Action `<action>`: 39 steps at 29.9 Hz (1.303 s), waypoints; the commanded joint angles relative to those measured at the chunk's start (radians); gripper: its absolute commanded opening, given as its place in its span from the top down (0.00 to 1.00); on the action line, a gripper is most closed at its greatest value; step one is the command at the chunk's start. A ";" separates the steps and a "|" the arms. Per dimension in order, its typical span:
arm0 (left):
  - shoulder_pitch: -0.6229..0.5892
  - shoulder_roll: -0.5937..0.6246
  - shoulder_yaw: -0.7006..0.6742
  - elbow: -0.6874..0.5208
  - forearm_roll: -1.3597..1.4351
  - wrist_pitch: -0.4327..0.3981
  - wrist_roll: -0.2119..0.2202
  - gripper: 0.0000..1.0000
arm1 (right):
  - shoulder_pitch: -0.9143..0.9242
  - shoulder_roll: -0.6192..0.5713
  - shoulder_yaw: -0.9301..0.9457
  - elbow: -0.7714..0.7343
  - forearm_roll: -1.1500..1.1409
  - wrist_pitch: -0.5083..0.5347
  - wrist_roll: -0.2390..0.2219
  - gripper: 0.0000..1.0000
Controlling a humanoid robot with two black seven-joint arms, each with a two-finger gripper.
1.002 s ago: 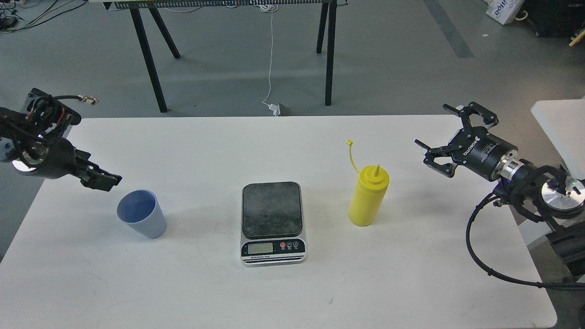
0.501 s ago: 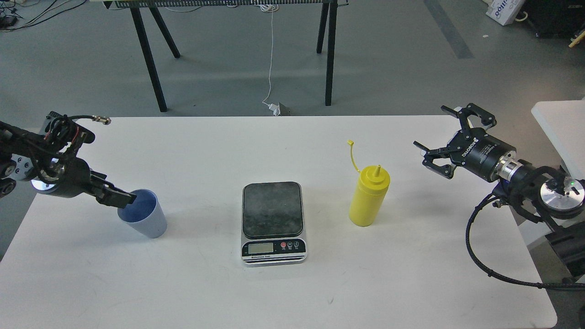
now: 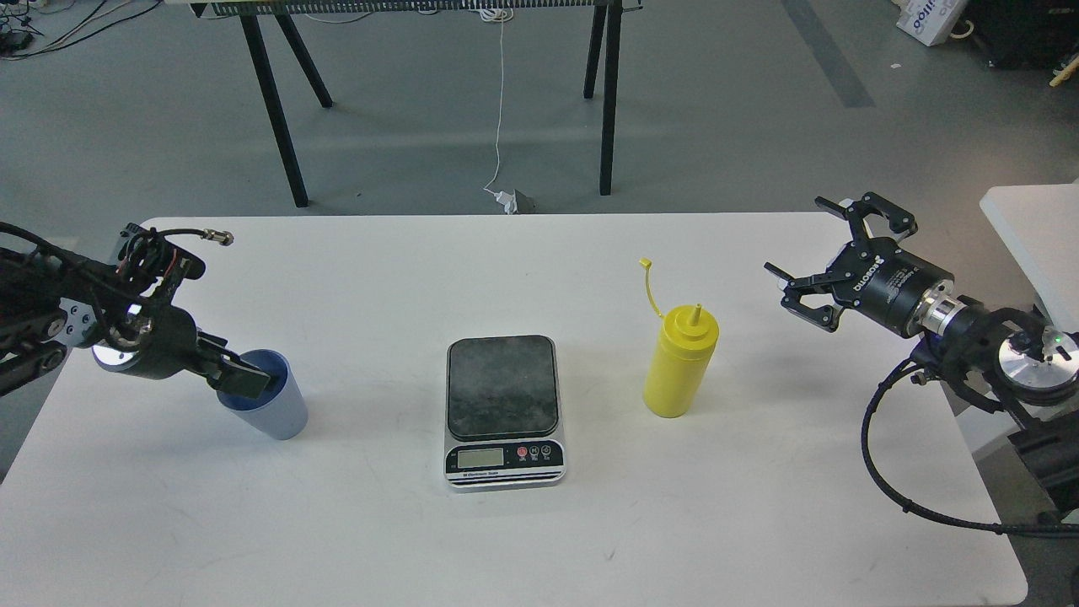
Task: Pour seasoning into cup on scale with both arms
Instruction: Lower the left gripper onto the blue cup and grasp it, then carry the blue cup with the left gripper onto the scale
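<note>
The light-blue cup (image 3: pixel 274 413) stands upright on the white table (image 3: pixel 539 548) at the left. My left gripper (image 3: pixel 244 379) reaches in from the left, with its dark fingertips over the cup's mouth at the left rim; I cannot tell whether it is open or shut. The scale (image 3: pixel 503 410) sits at the table's middle, its plate bare. The yellow seasoning bottle (image 3: pixel 679 364) stands upright right of the scale, its cap strap sticking up. My right gripper (image 3: pixel 811 261) is open and empty, hovering right of the bottle, well apart from it.
A black-legged table (image 3: pixel 278 110) stands on the grey floor behind the table's far edge, with a white cable (image 3: pixel 499 126) hanging down. A second white surface (image 3: pixel 1033 228) is at the far right. A black cable (image 3: pixel 910 497) loops over the table's right edge.
My left gripper has moved right and down, from beside the cup to over its mouth. The right gripper has barely shifted. Cup, scale and bottle have not moved.
</note>
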State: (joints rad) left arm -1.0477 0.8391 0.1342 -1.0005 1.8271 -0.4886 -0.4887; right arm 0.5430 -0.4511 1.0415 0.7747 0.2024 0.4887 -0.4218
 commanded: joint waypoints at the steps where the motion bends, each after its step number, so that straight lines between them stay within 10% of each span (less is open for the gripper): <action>1: 0.015 -0.002 0.002 0.013 0.000 0.000 0.000 0.03 | 0.000 -0.001 0.000 0.000 0.000 0.000 0.000 0.03; 13: 0.041 0.000 0.005 0.048 0.001 0.000 0.000 0.31 | -0.006 -0.001 0.002 0.000 0.000 0.000 0.000 0.03; 22: 0.043 0.000 0.008 0.048 0.011 0.000 0.000 0.92 | -0.014 -0.001 0.003 0.000 0.000 0.000 0.000 0.03; 39: -0.118 0.002 -0.005 0.054 -0.003 0.000 0.000 1.00 | -0.023 -0.001 0.006 0.002 0.000 0.000 0.001 0.03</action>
State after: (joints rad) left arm -1.0945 0.8457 0.1322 -0.9466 1.8254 -0.4889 -0.4888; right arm 0.5203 -0.4538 1.0490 0.7765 0.2025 0.4887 -0.4203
